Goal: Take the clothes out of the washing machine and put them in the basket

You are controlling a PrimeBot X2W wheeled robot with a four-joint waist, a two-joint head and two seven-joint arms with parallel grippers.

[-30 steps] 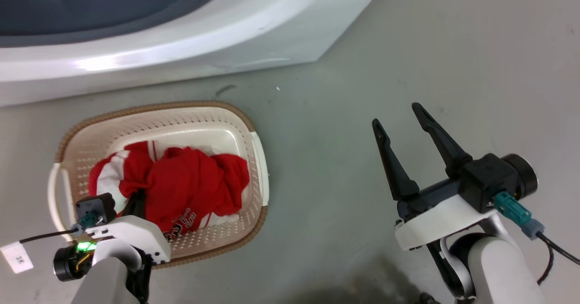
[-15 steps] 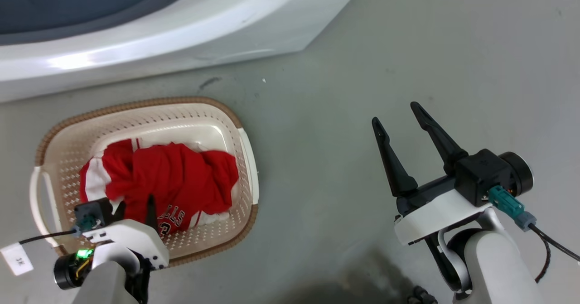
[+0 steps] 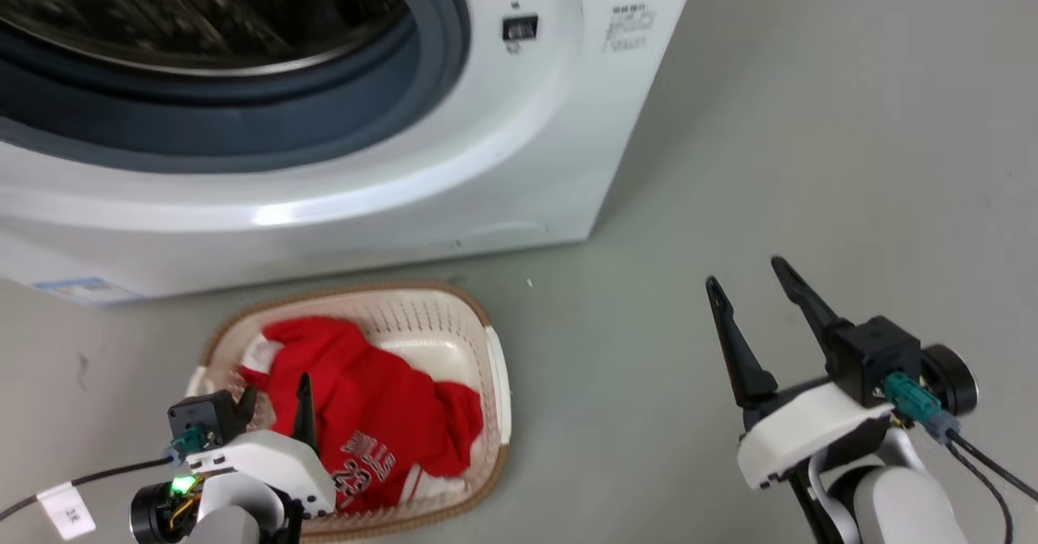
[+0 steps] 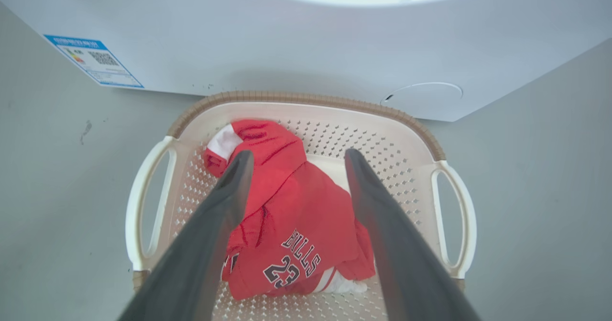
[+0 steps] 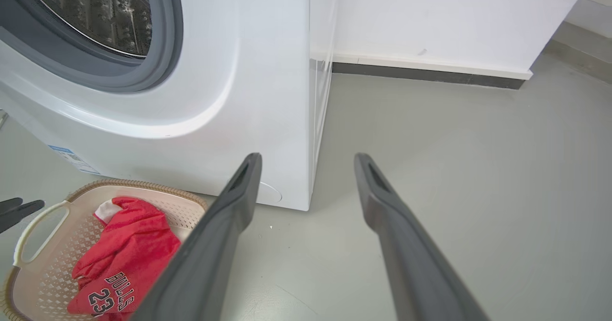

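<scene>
— When the robot looked down, where were the red clothes (image 4: pixel 291 215)?
— In a soft, crumpled heap inside the basket (image 4: pixel 382 139), at the lower left of the head view. Letters (image 4: pixel 296 259) and a number showed on one.
— What was the basket like?
— Cream plastic, full of little holes, with a brown woven-look rim (image 4: pixel 306 97) and two loop handles (image 4: pixel 129 220). It sat on the smooth grey floor (image 3: pixel 811 139), just in front of the big white washing machine (image 3: pixel 519 171).
— Did the left gripper (image 4: pixel 297 154) hold anything?
— No. Its two long dark fingers (image 4: pixel 205 235) were spread wide over the heap, with nothing between them. The right gripper (image 3: pixel 746 272), at the lower right, was wide open and empty too, well apart from the basket.
— So which step was it?
— I think the drop was done. At the upper left, the machine's grey rubber ring (image 3: pixel 430 66) went round a shiny steel drum (image 3: pixel 203 9), too blurry to show if more clothes were inside.
— And next?
— Probably an arm had to reach up into the drum and check.
</scene>
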